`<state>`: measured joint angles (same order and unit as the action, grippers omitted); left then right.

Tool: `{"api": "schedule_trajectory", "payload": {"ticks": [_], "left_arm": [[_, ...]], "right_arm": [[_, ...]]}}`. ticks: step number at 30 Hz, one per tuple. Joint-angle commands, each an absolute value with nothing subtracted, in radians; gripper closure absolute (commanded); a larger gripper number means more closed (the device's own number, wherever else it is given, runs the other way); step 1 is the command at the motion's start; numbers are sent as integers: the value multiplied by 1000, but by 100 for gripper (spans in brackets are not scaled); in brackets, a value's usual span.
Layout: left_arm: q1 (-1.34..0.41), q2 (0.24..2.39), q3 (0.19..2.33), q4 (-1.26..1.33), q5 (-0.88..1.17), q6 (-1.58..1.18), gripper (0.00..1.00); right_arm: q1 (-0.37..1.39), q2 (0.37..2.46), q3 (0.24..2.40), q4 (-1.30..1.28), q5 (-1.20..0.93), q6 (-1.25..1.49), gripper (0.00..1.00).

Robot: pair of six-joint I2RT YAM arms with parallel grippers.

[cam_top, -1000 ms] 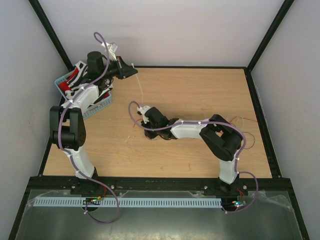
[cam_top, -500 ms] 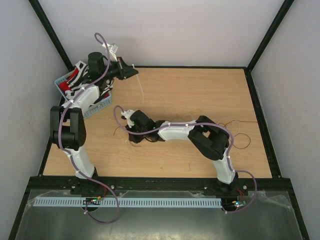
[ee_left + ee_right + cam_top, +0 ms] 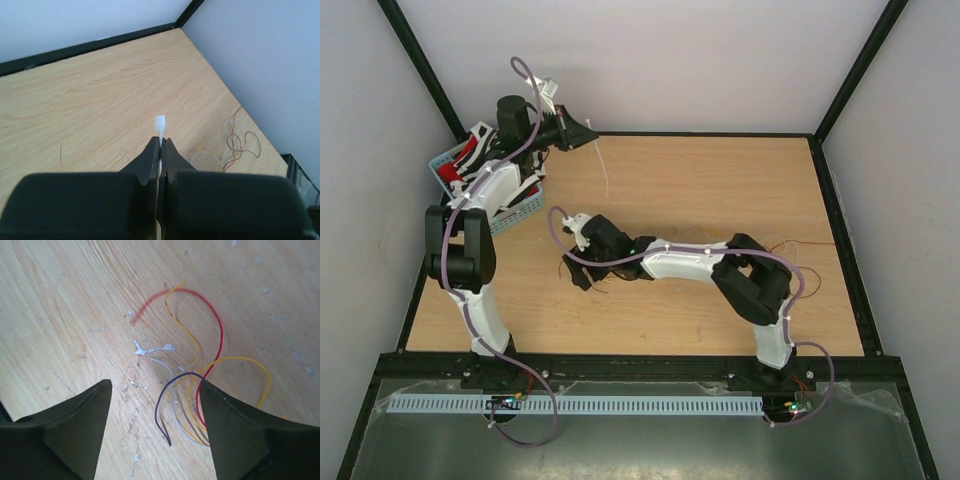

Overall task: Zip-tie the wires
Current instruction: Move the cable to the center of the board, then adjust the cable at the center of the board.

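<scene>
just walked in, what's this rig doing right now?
It is zip-tying wires and is at an early stage. The left gripper is shut on the zip tie and holds it up near the far left of the table. The right gripper is low over the table, its jaws open on either side of a few loose wires without gripping them. Nothing is tied yet.

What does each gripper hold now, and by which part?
The left gripper holds the zip tie by its strip, the head sticking out beyond the jaws. The right gripper is open, holding nothing.
</scene>
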<state>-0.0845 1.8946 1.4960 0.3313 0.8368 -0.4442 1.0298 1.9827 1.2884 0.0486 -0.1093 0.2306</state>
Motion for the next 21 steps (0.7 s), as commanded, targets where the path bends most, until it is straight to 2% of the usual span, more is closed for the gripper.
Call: {"api": "schedule_trajectory", "payload": {"ticks": [1,6,17,21], "left_arm": [[-91,1950,1575,365,877,-421,100],[-121,1993,1621,367,869,-409,100],[-204,2163,1823,368,825,-367,100],[-225,2226,1894,368,821,-346,100]], "right_arm": [[1024,1831,1283,-6,-50,199,16],[974,1690,1207,-77,6,186,8],[750,1231,842,-103,77,198,0],[668,1053,733,-119,112,204,1]]}}
